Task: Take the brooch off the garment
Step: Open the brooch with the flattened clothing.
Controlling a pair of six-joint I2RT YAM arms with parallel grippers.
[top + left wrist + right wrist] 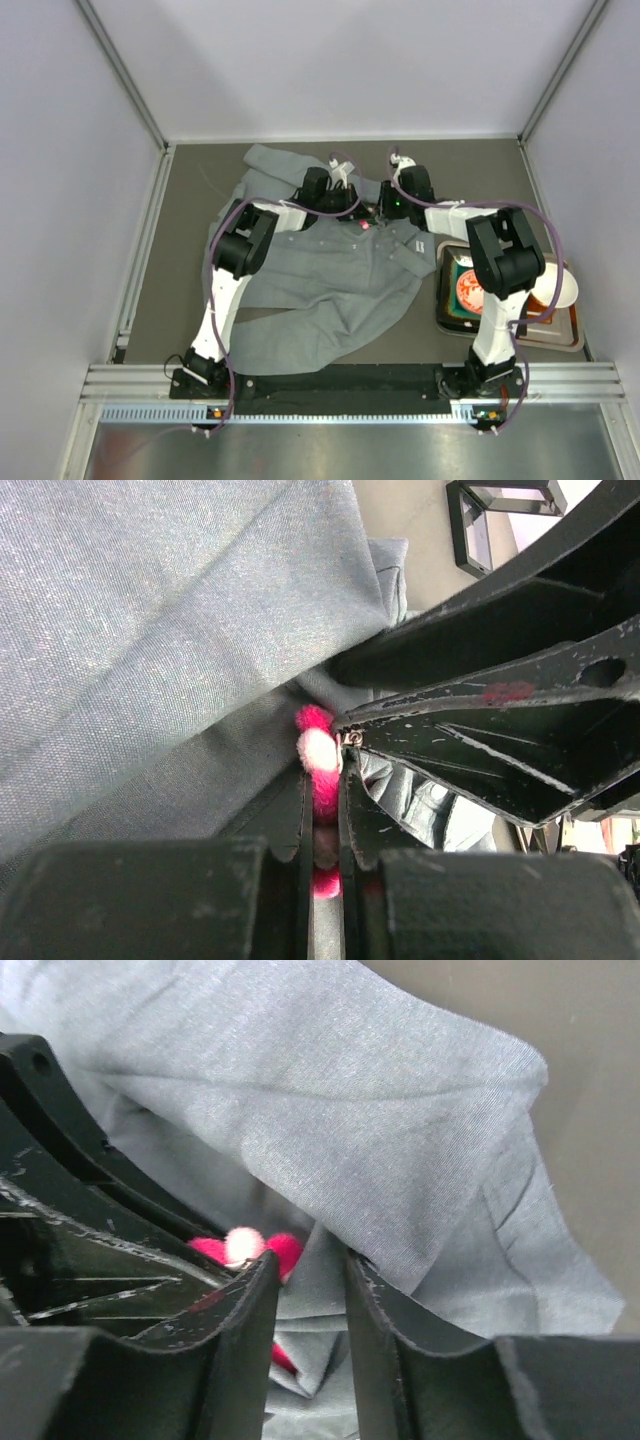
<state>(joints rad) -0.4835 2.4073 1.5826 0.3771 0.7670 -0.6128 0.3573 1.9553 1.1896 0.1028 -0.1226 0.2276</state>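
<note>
- The left pincer (323, 770) is pressed together on the pink brooch (316, 748), which sits against the grey shirt (150, 630).
- The right pincer (312, 1275) stands partly spread just beside the brooch, with a fold of shirt cloth in its gap.
- The shirt lies rumpled on the dark worktop (190, 200), the brooch towards its far edge.

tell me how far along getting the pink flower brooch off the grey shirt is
Done: both arms have reached the pin on the rumpled grey button-up shirt. In hand: the left gripper is shut on the pink flower-shaped brooch; the right gripper straddles a fold of cloth beside it, its fingers apart. Left: the brooch lies against the fabric, not yet pulled free.
</note>
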